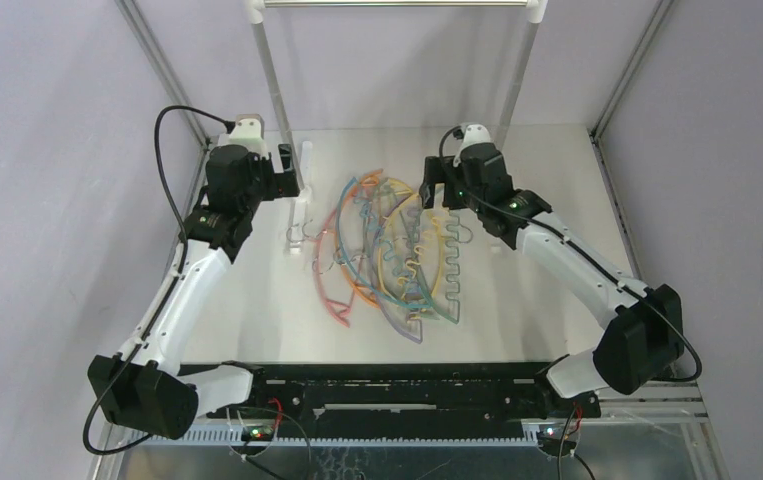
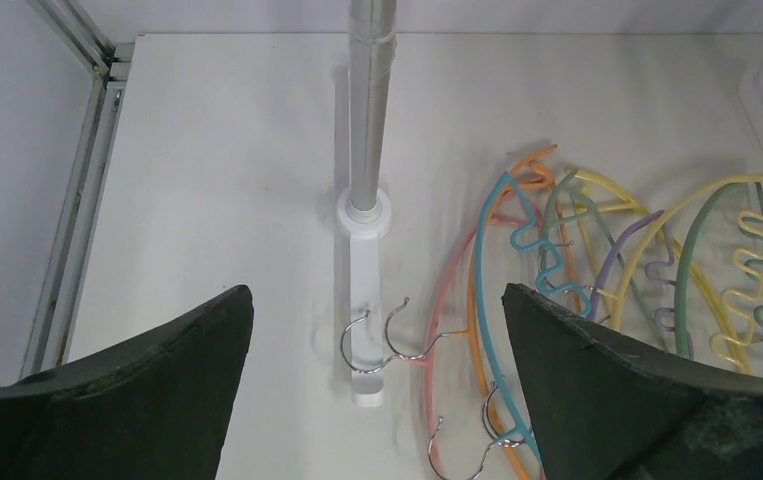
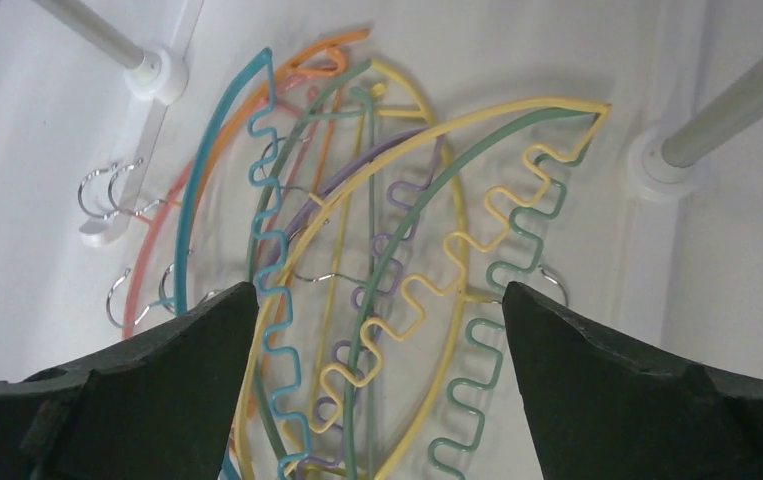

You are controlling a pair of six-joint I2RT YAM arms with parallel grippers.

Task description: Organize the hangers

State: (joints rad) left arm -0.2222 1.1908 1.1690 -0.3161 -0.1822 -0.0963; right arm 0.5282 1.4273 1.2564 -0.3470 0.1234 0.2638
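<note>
Several hangers (image 1: 387,250) lie in an overlapping pile on the table between the rail's two posts. In the left wrist view a pink hanger (image 2: 429,375), an orange one (image 2: 469,335) and a teal one (image 2: 478,300) lie at the pile's left edge, and two metal hooks (image 2: 372,335) rest over the rail's white foot. The right wrist view shows yellow (image 3: 517,103), green (image 3: 477,379), lilac (image 3: 397,200) and teal (image 3: 267,200) wavy bars. My left gripper (image 1: 287,170) (image 2: 377,300) is open and empty above the foot. My right gripper (image 1: 435,185) (image 3: 381,290) is open and empty above the pile's right side.
The white-and-metal rail frame stands at the back, with a left post (image 1: 275,90), a right post (image 1: 517,80) and a top bar (image 1: 397,3). Its left post (image 2: 369,100) rises close in front of my left gripper. Lilac walls and metal struts (image 1: 622,70) enclose the table.
</note>
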